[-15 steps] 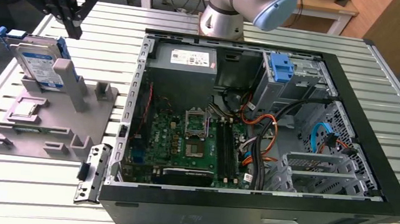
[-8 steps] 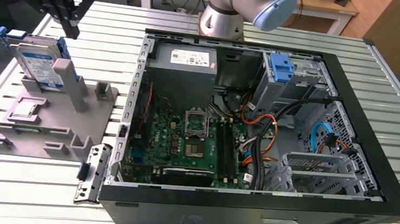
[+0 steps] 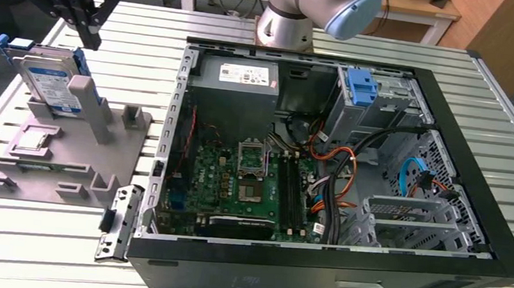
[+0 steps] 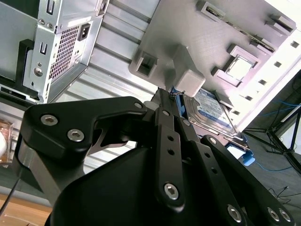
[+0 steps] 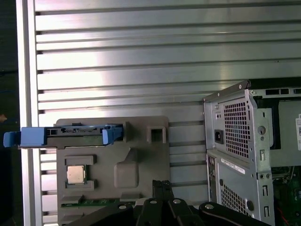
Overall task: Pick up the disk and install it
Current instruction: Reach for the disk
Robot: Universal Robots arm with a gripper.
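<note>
End effector near upright disk, higher, apart

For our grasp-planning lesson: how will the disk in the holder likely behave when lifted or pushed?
The disk looks like rigid metal, so probably stiff and heavy. Standing on edge in the holder, it may tip if pushed.

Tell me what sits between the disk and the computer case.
In the exterior view, beside the disk stand the grey holder's posts, then slatted table.
</note>
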